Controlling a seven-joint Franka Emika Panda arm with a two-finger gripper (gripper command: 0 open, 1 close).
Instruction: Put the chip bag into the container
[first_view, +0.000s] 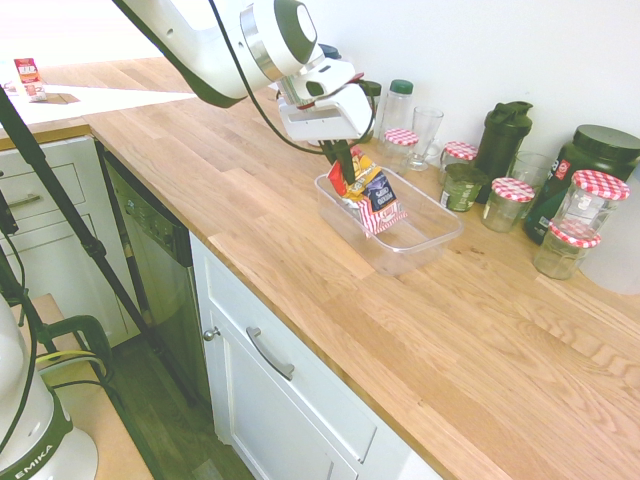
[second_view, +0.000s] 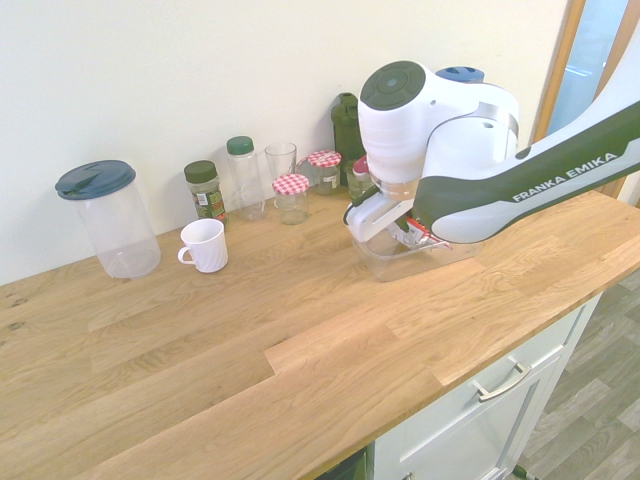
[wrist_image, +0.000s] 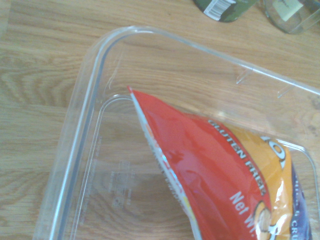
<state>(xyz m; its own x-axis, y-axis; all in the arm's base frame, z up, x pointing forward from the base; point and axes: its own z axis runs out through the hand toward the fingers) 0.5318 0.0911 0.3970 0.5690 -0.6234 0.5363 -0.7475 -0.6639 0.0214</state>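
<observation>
First exterior view: downturned fingers pinch the chip bag inside the clear container — wrist view adds "GLUTEN FREE" print; second exterior view shows a white mug.

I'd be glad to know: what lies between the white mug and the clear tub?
Only bare counter lies between the mug and the tub, as the second exterior view shows.
</observation>
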